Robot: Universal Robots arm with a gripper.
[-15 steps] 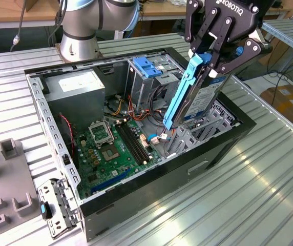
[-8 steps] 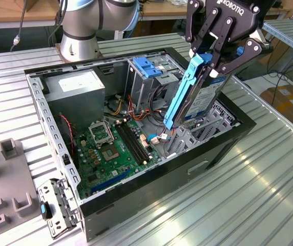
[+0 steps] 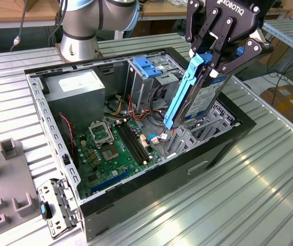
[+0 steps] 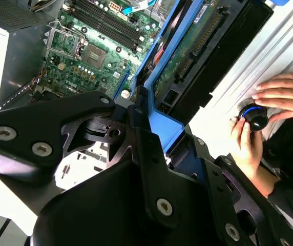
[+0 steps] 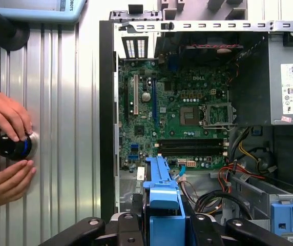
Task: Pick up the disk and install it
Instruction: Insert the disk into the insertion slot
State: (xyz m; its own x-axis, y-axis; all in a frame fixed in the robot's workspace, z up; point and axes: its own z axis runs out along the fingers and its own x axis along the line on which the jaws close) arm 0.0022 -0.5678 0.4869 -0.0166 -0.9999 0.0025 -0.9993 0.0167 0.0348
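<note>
- Now, at the exterior view's left: grey fixture (image 3: 5,189) on bench (image 3: 238,205), near open computer case (image 3: 136,200).
- Centre: motherboard (image 3: 110,148) exposed inside the case.
- Exterior view's right: tool (image 3: 208,61) pinching disk (image 3: 197,100) by its upper end; disk steeply tilted, lower end above the case interior.

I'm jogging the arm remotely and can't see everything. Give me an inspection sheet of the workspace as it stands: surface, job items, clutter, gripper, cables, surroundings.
Surface: ribbed metal table carrying an open computer case.
Job's things: disk steeply tilted, lower end above the case interior; it is not seated.
Clutter: metal bracket with a blue latch, and a grey fixture, beside the case.
Grippers: gripper shut on the disk's upper end.
Cables: red, yellow and orange wires loose inside the case.
Surroundings: a person's hands on a black knob beside the case.
</note>
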